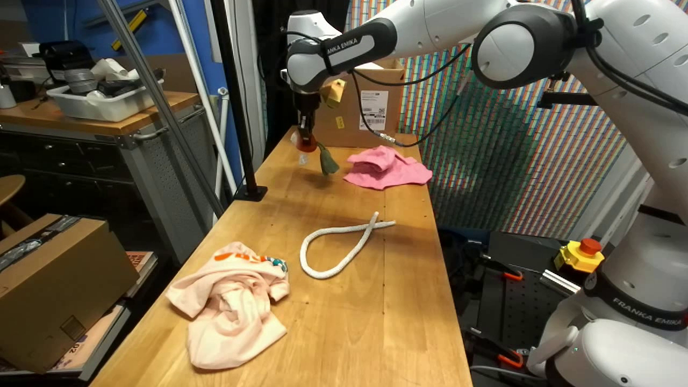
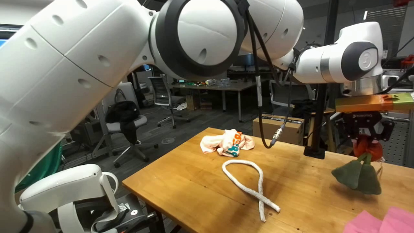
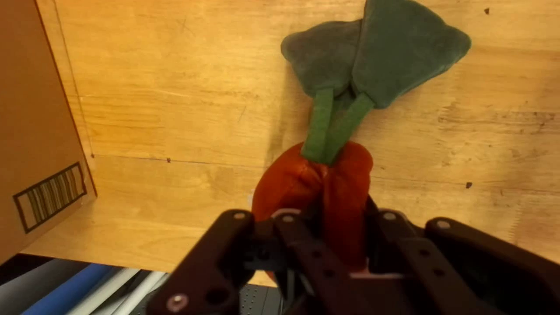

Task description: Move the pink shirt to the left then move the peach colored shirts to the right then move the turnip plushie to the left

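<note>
And there it hung — the turnip toy [image 3: 323,151], held up above the table [image 1: 371,333] toward its far end in an exterior view, near the cardboard box [image 1: 350,110] and the pink shirt [image 1: 384,169]. The jaws were pinching its red body [image 3: 284,188], a deep crease running down the plump cloth, and that looked like just the place to grab: round, forgiving, probably stuffed and light, with little in it to break. The fabric had a dull face, so slipping seemed a small worry; a squashy middle might have let it roll in the grip, though. The green stems [image 3: 319,122] would have made a poor handle, two flat, narrow straps, and the leaves [image 3: 402,52] drooped from them, broad, padded and matte — the floppy end, likeliest to swing or brush the wood first on any way down. And what a spread of textures there was nearby! The pink shirt lay in a low heap with one raised fold; the peach shirt [image 1: 236,309] sat well apart, twisted into thick, soft ridges, an orange and teal print showing along one edge. Between the two, the white rope [image 1: 321,274] curved in a loop, its ends crossed, thick, woven-looking and springy at a guess. Below it all ran the table's smooth, honey-coloured grain, dotted with small dark marks.
</note>
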`<state>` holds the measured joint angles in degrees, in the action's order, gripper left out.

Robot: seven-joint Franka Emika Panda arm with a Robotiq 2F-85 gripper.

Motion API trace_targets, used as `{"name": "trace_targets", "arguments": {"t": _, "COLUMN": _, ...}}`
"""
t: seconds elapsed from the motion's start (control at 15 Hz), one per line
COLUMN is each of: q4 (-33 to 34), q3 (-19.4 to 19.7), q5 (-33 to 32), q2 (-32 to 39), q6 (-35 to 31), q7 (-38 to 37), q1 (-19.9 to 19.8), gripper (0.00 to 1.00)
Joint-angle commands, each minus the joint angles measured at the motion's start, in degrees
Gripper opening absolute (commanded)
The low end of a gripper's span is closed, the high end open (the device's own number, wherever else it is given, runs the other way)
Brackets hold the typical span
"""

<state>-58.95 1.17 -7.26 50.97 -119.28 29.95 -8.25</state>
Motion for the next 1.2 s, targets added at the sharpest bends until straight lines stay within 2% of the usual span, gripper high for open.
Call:
{"name": "trace_targets", "arguments": {"t": 0.0, "q4": -0.39, "q3": -2.05, "q5": 1.99, "q2": -0.96, "q6": -0.44, "q7": -2.66, "q1": -0.13, "gripper": 0.04}}
{"name": "trace_targets", "arguments": {"t": 0.27, "q4": -0.05, "q3": -3.24, "q5": 5.23, "q2": -0.34, "q6": -1.38, "q7": -7.63, "q1": 0.17, "gripper": 0.04}}
{"name": "trace_targets", "arguments": {"t": 0.47, "q4": -0.35, "q3": -2.92, "q5": 5.15, "q2": -0.10, "q6": -2.78, "q7": -9.64, "q1": 0.70, "gripper": 0.06}}
{"name": "trace_targets", "arguments": {"t": 0.53, "q4": -0.52, "q3": -2.76, "q5": 4.81, "q2": -0.14, "q6": -2.86, "q7": -9.80, "q1": 0.85, "gripper": 0.38}}
{"name": "trace_targets", "arguments": {"t": 0.67, "q4": -0.72, "q3": -2.62, "q5": 4.55, "q2": -0.10, "q6": -3.16, "q7": -10.12, "q1": 0.97, "gripper": 0.46}}
{"name": "trace_targets", "arguments": {"t": 1.13, "q4": -2.13, "q3": -1.92, "q5": 3.78, "q2": -1.45, "q6": -3.12, "q7": -10.98, "q1": 1.26, "gripper": 0.98}}
